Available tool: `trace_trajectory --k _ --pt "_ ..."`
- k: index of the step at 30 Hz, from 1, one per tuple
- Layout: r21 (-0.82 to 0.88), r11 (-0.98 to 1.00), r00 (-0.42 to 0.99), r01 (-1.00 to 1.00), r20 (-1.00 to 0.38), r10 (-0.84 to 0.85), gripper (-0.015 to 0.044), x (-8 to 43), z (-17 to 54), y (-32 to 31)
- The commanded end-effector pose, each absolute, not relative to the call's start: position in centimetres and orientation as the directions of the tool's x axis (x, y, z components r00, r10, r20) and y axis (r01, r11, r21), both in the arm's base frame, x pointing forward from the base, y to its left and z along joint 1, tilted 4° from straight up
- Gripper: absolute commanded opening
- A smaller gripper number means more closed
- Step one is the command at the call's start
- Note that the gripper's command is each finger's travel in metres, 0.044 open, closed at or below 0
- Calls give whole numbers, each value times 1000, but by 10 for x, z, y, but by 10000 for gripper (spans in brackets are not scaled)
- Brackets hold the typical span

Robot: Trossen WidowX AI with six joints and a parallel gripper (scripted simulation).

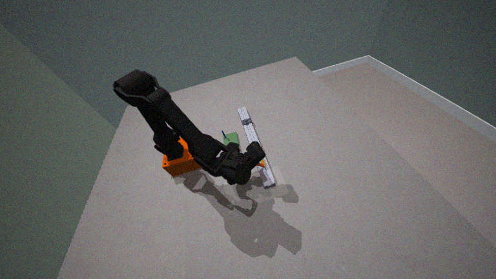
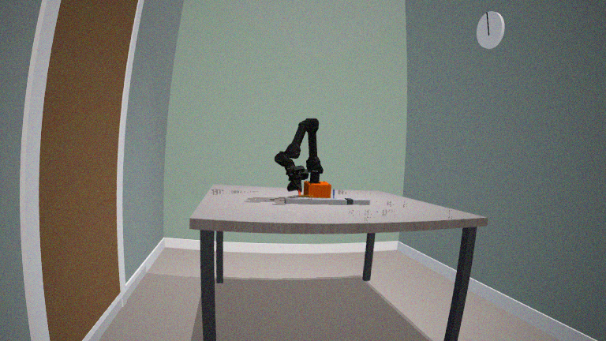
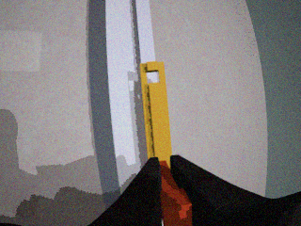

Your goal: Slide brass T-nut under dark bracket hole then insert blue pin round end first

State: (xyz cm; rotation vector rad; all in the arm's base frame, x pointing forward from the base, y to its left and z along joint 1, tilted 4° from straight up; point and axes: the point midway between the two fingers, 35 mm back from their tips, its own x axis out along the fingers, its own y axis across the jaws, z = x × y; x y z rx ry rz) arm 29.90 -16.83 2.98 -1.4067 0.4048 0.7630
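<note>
Two black fingers of my gripper (image 1: 260,163) (image 2: 297,191) (image 3: 166,162) are pinched on the orange handle (image 1: 261,164) (image 2: 299,192) (image 3: 175,198) of the brass T-nut (image 1: 263,162) (image 3: 160,110). From the wrist, the nut looks like a long yellow bar with a square hole near its far end, and it covers part of the silver aluminum rail (image 1: 252,133) (image 2: 317,201) (image 3: 119,89). I cannot tell if the nut touches the rail. From the front, the dark bracket (image 1: 246,121) (image 2: 349,201) sits toward the rail's right end, well apart from my gripper. The thin blue pin (image 1: 223,134) (image 2: 333,193) stands up at the small green tray (image 1: 231,138). My arm's orange base (image 1: 172,170) (image 2: 318,189) is on the gray table (image 1: 120,225) (image 2: 331,226), on the far side of the rail.
</note>
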Motion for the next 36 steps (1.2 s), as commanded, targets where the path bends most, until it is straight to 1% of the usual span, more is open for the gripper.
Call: trace_trajectory --k 1,36 --pt "-729 -20 704 -685 -668 240 -150 299 26 -167" --pt "-709 -18 686 -705 -688 238 -150 301 22 -167"
